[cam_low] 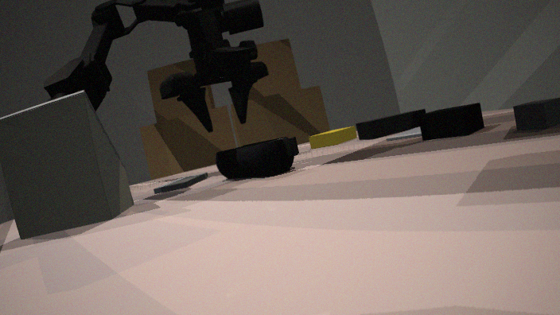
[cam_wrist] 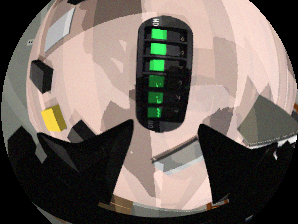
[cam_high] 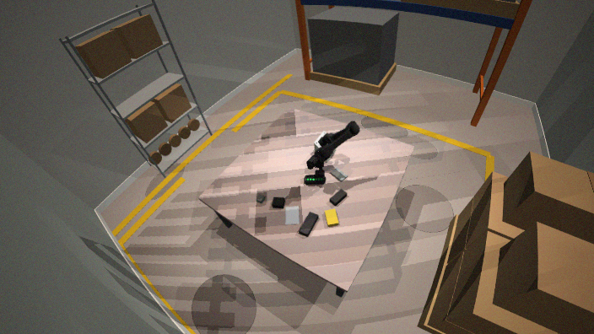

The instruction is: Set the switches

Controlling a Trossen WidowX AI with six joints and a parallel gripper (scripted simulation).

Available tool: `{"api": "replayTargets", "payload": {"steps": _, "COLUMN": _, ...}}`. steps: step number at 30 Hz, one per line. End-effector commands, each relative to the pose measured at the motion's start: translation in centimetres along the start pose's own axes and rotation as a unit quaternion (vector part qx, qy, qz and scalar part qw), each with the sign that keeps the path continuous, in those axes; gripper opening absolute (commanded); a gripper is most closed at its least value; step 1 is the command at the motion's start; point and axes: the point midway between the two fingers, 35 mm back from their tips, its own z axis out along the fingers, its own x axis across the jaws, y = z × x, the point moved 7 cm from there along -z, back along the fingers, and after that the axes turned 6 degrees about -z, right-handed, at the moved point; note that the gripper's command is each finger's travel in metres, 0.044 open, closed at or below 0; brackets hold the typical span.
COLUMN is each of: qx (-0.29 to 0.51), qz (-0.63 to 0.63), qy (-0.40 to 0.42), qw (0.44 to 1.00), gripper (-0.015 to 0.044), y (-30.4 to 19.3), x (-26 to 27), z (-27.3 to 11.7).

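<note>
The dark grey controller unit (cam_high: 315, 180) (cam_low: 256, 159) (cam_wrist: 164, 74) sits flat on its base on the bench (cam_high: 253, 169). Its six rockers face up in a row in the wrist view. Their green ends are all on the left side; the upper three look bright green and the lower three darker green. The dark ends and small numbers are dim, so each rocker's tilt is hard to tell. The label underneath is hidden. My gripper (cam_low: 227, 126) (cam_wrist: 166, 125) is open and empty, pointing down above the unit, with fingers clear of it.
A thin grey-green plate (cam_high: 338, 174) (cam_low: 180, 183) lies near the unit. Farther off are a dark block (cam_high: 338, 197), a yellow block (cam_high: 332, 218) (cam_low: 332, 138), a long black block (cam_high: 309, 223), a pale plate (cam_high: 292, 215) and a black block (cam_high: 278, 202). A tall grey box (cam_low: 60, 167) stands near the arm.
</note>
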Motion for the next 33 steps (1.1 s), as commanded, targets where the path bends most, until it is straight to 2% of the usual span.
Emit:
{"api": "replayTargets", "payload": {"steps": 1, "qx": -0.001, "qz": -0.001, "qy": -0.018, "qw": 1.0, "gripper": 0.0394, "y": -1.2, "x": 1.1, "z": -0.7}}
{"api": "replayTargets", "payload": {"steps": 3, "qx": -0.001, "qz": -0.001, "qy": -0.018, "qw": 1.0, "gripper": 0.044, "y": -1.2, "x": 1.1, "z": -0.7}}
{"api": "replayTargets", "payload": {"steps": 33, "qx": -0.001, "qz": -0.001, "qy": -0.018, "qw": 1.0, "gripper": 0.044, "y": -1.0, "x": 1.1, "z": 4.1}}
